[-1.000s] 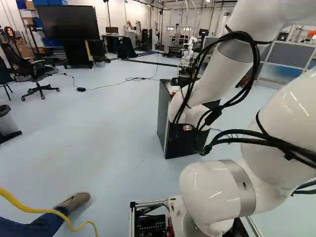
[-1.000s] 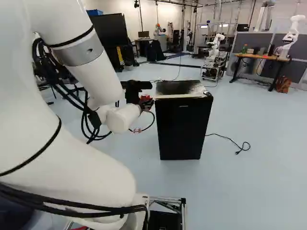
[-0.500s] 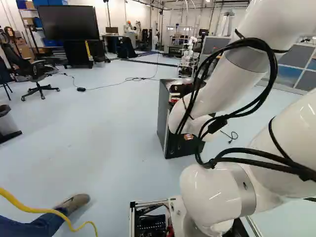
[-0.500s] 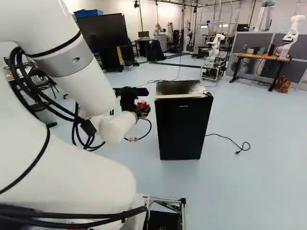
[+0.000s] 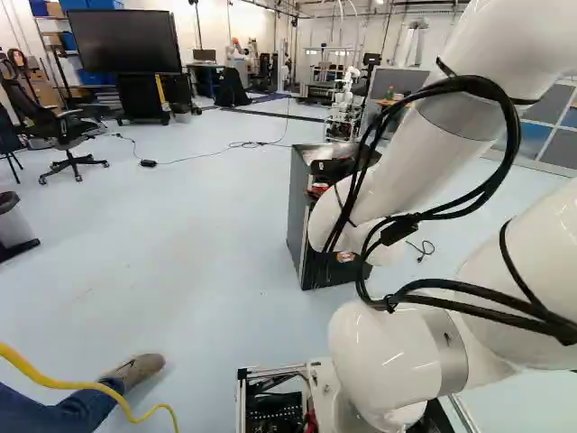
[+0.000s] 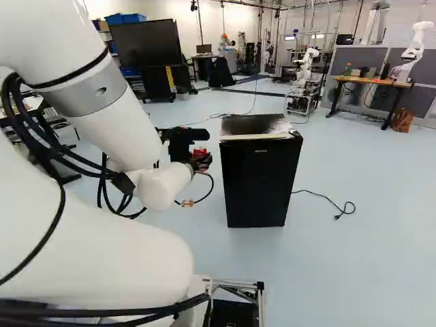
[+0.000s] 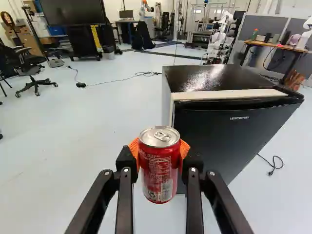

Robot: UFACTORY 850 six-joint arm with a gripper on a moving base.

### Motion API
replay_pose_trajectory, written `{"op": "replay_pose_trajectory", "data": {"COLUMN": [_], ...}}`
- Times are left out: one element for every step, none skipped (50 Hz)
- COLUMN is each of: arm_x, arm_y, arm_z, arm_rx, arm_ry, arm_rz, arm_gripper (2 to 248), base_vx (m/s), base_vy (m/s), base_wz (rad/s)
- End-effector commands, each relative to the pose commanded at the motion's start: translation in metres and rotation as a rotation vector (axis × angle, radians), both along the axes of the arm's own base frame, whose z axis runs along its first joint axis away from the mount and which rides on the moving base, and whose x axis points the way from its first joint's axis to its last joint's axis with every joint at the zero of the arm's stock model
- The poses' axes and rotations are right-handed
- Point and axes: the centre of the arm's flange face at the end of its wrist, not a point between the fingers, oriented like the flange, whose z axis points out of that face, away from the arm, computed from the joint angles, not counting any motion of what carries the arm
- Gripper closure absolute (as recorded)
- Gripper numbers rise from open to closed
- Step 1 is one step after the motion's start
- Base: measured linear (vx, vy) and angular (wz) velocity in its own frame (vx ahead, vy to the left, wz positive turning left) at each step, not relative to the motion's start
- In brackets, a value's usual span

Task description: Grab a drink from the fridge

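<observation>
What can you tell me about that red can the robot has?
The red can is a drink can with white print, a bare silvery lid and a pull tab, apparently metal. Its tab looks unopened. It stands roughly upright in the air, clamped between the orange pads of the gripper, one on either side, outside the closed black fridge.
</observation>
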Motion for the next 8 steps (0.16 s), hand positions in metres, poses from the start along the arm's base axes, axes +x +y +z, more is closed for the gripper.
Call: {"op": "replay_pose_trajectory", "data": {"arm_x": [0.0, 0.0, 0.0, 0.0, 0.0, 0.0, 0.0, 0.0], "arm_y": [0.0, 0.0, 0.0, 0.0, 0.0, 0.0, 0.0, 0.0], "arm_z": [0.0, 0.0, 0.0, 0.0, 0.0, 0.0, 0.0, 0.0], "arm_rx": [0.0, 0.0, 0.0, 0.0, 0.0, 0.0, 0.0, 0.0], "arm_ry": [0.0, 0.0, 0.0, 0.0, 0.0, 0.0, 0.0, 0.0], "arm_rz": [0.0, 0.0, 0.0, 0.0, 0.0, 0.0, 0.0, 0.0], "arm_gripper": [152, 152, 152, 152, 152, 152, 152, 152], "base_vx": [0.0, 0.0, 0.0, 0.0, 0.0, 0.0, 0.0, 0.0], "base_vy": [0.0, 0.0, 0.0, 0.0, 0.0, 0.0, 0.0, 0.0], "base_wz": [0.0, 0.0, 0.0, 0.0, 0.0, 0.0, 0.0, 0.0]}}
